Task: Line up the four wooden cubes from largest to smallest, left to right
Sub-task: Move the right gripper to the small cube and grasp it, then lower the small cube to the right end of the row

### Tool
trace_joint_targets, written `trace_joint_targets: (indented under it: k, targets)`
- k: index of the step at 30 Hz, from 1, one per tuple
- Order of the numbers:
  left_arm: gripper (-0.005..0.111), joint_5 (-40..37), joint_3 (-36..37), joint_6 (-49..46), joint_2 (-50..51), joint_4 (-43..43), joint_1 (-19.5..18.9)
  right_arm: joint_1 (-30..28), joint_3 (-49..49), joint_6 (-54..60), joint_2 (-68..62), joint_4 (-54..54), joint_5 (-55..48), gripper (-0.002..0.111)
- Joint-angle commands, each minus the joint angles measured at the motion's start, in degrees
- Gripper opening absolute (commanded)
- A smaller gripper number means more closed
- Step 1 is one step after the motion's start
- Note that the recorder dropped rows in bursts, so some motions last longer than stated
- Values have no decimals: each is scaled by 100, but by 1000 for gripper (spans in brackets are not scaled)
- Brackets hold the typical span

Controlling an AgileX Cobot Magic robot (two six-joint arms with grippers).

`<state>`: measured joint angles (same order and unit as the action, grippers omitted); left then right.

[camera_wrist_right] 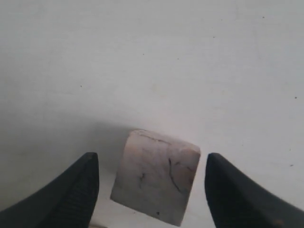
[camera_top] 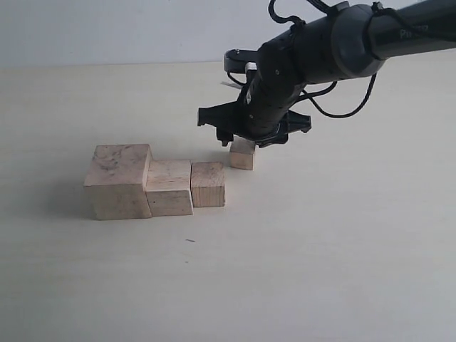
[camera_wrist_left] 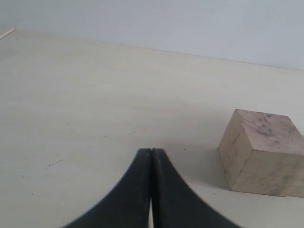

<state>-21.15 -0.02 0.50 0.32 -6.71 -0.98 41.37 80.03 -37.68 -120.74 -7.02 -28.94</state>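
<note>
Three pale wooden cubes touch in a row on the table: the largest cube (camera_top: 119,181) with a grey-marked top at the left, a medium cube (camera_top: 169,187) beside it, then a browner third cube (camera_top: 208,184). The smallest cube (camera_top: 242,154) rests a little behind and to the right of the third one. My right gripper (camera_top: 244,140) hovers over it, open. In the right wrist view the smallest cube (camera_wrist_right: 156,175) lies between the spread fingers (camera_wrist_right: 71,190) with gaps on both sides. My left gripper (camera_wrist_left: 151,151) is shut and empty, with the largest cube (camera_wrist_left: 262,151) off to one side.
The pale table (camera_top: 342,242) runs to a light wall (camera_top: 107,28) at the back. The right arm (camera_top: 342,43) reaches in from the upper right above the table.
</note>
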Motion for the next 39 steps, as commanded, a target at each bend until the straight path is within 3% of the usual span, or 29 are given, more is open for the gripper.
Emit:
trace_joint_targets:
  k: [1, 3, 9, 12, 17, 25, 32, 39]
  targets:
    - [0, 53, 2, -17, -32, 9, 37, -4, 41, 8, -68, -4, 31, 62]
    - [0, 53, 2, -17, -32, 9, 37, -4, 41, -2, -68, -60, 42, 57]
    - [0, 53, 2, -17, -32, 9, 37, -4, 41, 120, -80, -309, -351, 16]
    - [0, 53, 2, -17, -32, 9, 37, -4, 41, 951, -25, -297, -817, 0]
    - [0, 53, 2, -17, -32, 9, 37, -4, 41, 2275, 534, -198, -1750, 0]
    - [0, 53, 2, -17, -32, 9, 37, -17, 22, 4371, 1241, 230, -2074, 0]
    - [0, 53, 2, -17, -32, 9, 37, -357, 22, 8873, 1234, 2477, -3065, 0]
    - [0, 53, 2, -17, -32, 9, 37, -844, 22, 9397, 1065, 2325, -2675, 0]
